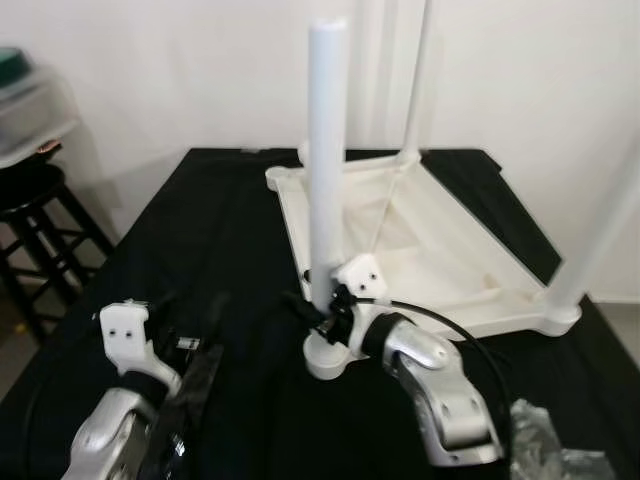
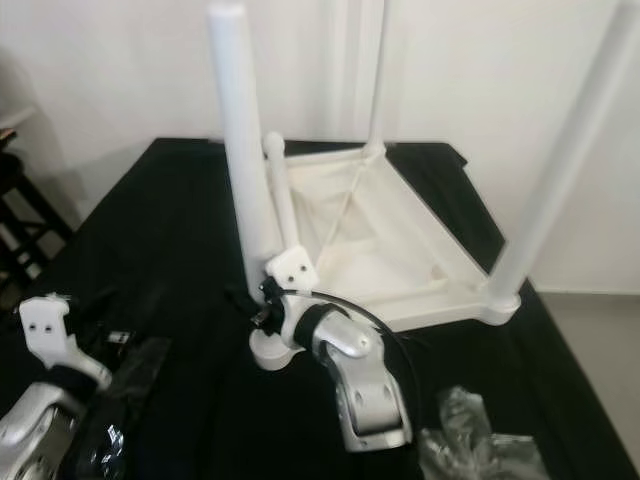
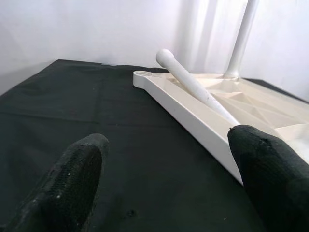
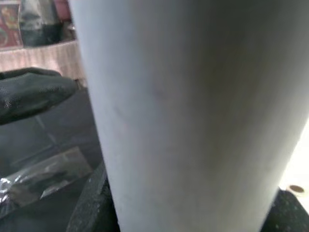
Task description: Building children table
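A white children's table (image 1: 450, 255) lies upside down on a black-covered surface (image 1: 200, 220). Upright legs stand at its far corner (image 1: 418, 80) and right corner (image 1: 600, 230). A third leg (image 1: 326, 150) stands upright in the near-left corner socket, and my right gripper (image 1: 322, 305) is shut on it just above the base; the leg's white shaft (image 4: 193, 111) sits right against the right wrist camera. A loose leg (image 2: 283, 195) lies slanted across the tabletop's underside. My left gripper (image 3: 169, 193) is open with nothing between its fingers, low over the cloth to the left of the table.
A crumpled clear plastic bag (image 2: 465, 440) lies at the near right, and another plastic wrapper (image 2: 130, 400) sits by my left gripper. A black stool (image 1: 30, 200) carrying a clear container (image 1: 30, 110) stands off the left edge. A white wall is behind.
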You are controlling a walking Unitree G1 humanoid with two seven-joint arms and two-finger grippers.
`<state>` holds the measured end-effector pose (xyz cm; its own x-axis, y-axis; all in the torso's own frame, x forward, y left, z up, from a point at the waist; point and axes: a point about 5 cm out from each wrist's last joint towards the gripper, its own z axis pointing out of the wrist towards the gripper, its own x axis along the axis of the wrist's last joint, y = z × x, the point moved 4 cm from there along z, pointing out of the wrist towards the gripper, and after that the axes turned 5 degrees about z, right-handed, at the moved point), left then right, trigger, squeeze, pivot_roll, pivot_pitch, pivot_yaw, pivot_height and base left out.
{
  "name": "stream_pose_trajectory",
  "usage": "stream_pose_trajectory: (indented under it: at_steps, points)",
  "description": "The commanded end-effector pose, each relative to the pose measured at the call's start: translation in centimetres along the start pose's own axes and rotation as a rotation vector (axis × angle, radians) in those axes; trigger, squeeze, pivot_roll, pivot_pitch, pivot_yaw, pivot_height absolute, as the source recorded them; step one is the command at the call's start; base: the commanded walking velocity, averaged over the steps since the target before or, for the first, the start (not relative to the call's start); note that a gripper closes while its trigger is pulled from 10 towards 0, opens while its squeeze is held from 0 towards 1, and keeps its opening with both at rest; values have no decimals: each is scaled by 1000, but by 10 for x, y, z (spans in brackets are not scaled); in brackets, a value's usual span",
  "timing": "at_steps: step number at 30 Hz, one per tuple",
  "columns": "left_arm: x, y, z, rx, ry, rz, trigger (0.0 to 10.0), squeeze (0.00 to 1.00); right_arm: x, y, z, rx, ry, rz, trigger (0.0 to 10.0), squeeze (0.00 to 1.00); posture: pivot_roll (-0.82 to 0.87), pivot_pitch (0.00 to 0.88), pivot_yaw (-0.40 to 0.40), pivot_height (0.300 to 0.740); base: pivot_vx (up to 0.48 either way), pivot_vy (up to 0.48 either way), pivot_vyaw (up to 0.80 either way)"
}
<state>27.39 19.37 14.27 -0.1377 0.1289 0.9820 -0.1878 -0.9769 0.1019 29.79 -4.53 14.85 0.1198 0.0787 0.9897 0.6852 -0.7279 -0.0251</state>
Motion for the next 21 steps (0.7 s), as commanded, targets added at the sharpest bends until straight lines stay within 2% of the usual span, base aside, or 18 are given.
stream_pose_trajectory:
  at_steps: [1, 6, 7, 8, 9, 10, 11, 12, 13, 14, 15, 16, 17, 21]
  points:
    - [-1, -2, 1, -15, -17, 6, 10000, 0, -33, 3, 3, 38, -163, 62, 0, 0, -45, 64, 53, 740, 0, 0, 0]
    - [-2, 0, 2, -28, -22, 8, 10000, 0, -32, 6, 6, 79, -168, 41, 0, 0, -45, 64, 53, 740, 0, 0, 0]
    - [-1, -1, 2, -19, -20, 9, 10000, 0, -27, 5, 10, 131, -160, 26, 10000, 576, -40, 63, 56, 740, 0, 0, 0]
    - [-1, -1, 2, -19, -20, 9, 10000, 0, -27, 5, 10, 131, -160, 26, 10000, 576, -40, 63, 56, 740, 0, 0, 0]
    - [-1, -2, 2, -11, -17, 9, 10000, 0, -19, 4, 14, 185, -139, 29, 10000, 1000, -34, 68, 56, 740, 0, 0, 0]
    - [-1, -3, 2, -5, -15, 9, 10000, 0, -7, 3, 16, 277, -102, 37, 10000, 1000, -34, 67, 55, 740, 0, 0, 0]
    - [-1, -3, 2, -5, -15, 9, 10000, 0, -7, 3, 16, 277, -102, 37, 10000, 1000, -34, 67, 55, 740, 0, 0, 0]
    - [0, -3, 2, -2, -13, 9, 10000, 0, 9, 2, 16, 357, -50, 30, 10000, 1000, -34, 69, 55, 740, 0, 0, 0]
    - [0, -3, 2, -2, -13, 9, 10000, 0, 9, 2, 16, 357, -50, 30, 10000, 1000, -34, 69, 55, 740, 0, 0, 0]
    - [0, -3, 2, -2, -12, 7, 10000, 0, 21, 0, 11, 461, -15, 6, 10000, 1000, -38, 70, 54, 740, 0, 0, 0]
    - [0, -3, 2, -2, -12, 7, 10000, 0, 21, 0, 11, 461, -15, 6, 10000, 1000, -38, 70, 54, 740, 0, 0, 0]
    - [0, -2, 2, -4, -12, 5, 10000, 0, 30, -2, 1, 556, 11, -55, 10000, 1000, -36, 71, 56, 740, 0, 0, 0]
    - [0, -2, 3, -5, -13, 2, 10000, 0, 34, 0, -3, 634, 12, -82, 10000, 0, -41, 70, 57, 740, 0, 0, 0]
    - [0, -1, 3, -10, -13, -4, 10000, 0, 39, 12, 0, 678, 10, -108, 10000, 0, -38, 70, 51, 740, 0, 0, 0]
